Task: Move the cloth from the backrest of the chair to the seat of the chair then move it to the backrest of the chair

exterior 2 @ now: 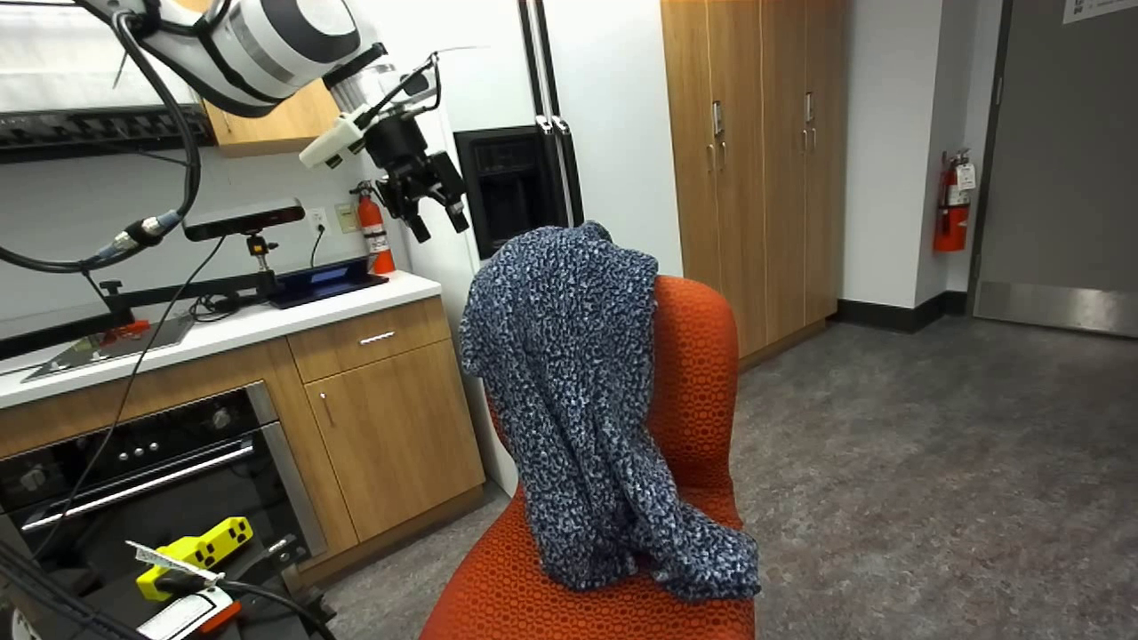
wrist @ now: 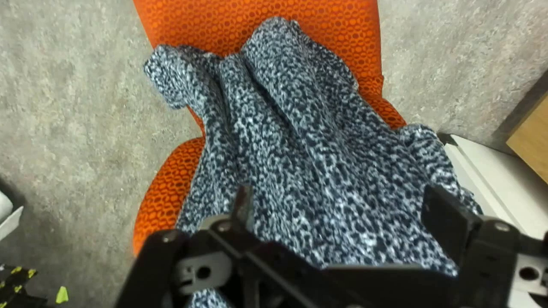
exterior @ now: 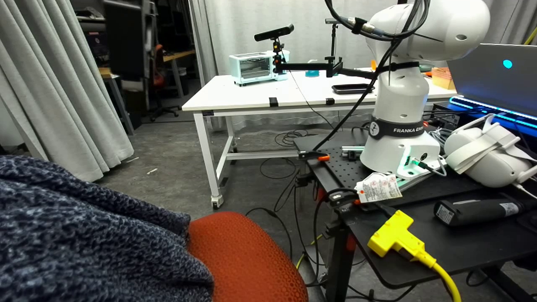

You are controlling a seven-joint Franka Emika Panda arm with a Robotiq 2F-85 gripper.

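The mottled blue-grey cloth (exterior 2: pixel 569 373) hangs over the top of the chair's orange-red backrest (exterior 2: pixel 698 373) and down its front. Its bunched lower end rests on the seat (exterior 2: pixel 498 587). From above, in the wrist view, the cloth (wrist: pixel 308 141) runs in long folds from the backrest (wrist: pixel 169 192) onto the seat (wrist: pixel 257 21). In an exterior view the cloth (exterior: pixel 92 235) fills the near left corner beside an orange-red part of the chair (exterior: pixel 247 260). My gripper (exterior 2: pixel 441 228) is up beside the backrest top, apart from the cloth. Its fingers stand wide, holding nothing (wrist: pixel 338 199).
A black cart (exterior: pixel 461 247) carries the arm's base, a white headset (exterior: pixel 482 155) and a yellow power connector (exterior: pixel 394 235). A white table (exterior: pixel 251 94) with a toaster oven (exterior: pixel 254 69) stands behind. Near the arm are a counter (exterior 2: pixel 356 298) and a fridge (exterior 2: pixel 613 133).
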